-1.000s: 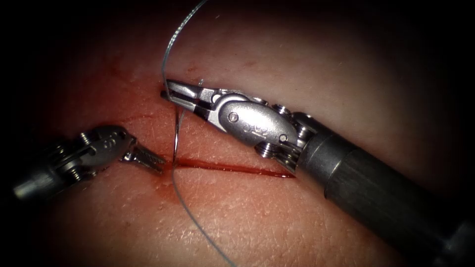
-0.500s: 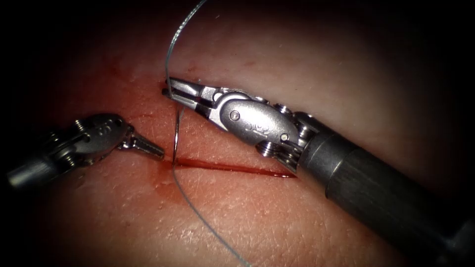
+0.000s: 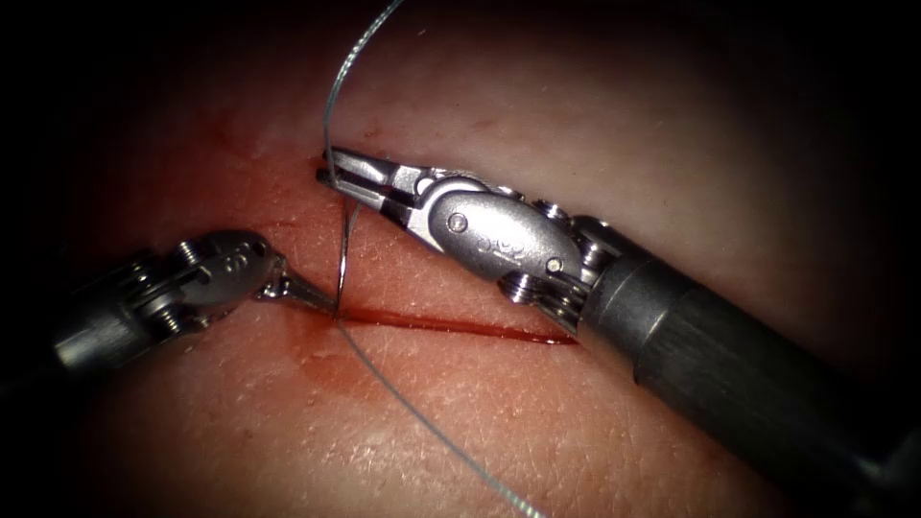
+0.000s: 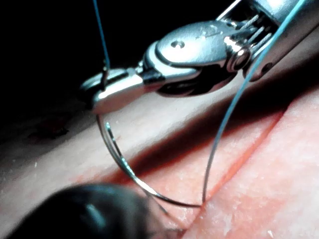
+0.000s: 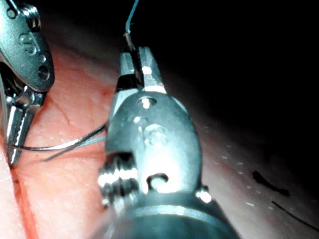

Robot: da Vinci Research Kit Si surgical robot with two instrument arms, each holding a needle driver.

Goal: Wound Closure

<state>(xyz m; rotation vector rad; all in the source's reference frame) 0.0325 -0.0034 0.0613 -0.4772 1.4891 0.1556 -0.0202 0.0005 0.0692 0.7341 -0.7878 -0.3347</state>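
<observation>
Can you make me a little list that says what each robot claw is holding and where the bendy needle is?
right tool: jaws shut on the needle, at its thread end
left tool: holds nothing, tip by the needle's point
needle: curves down to the left end of the cut
thread: runs from the cut across the tissue

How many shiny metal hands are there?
2. The right hand grips the needle near its thread end, above the cut. The left hand sits at the cut's left end, by the needle.
</observation>
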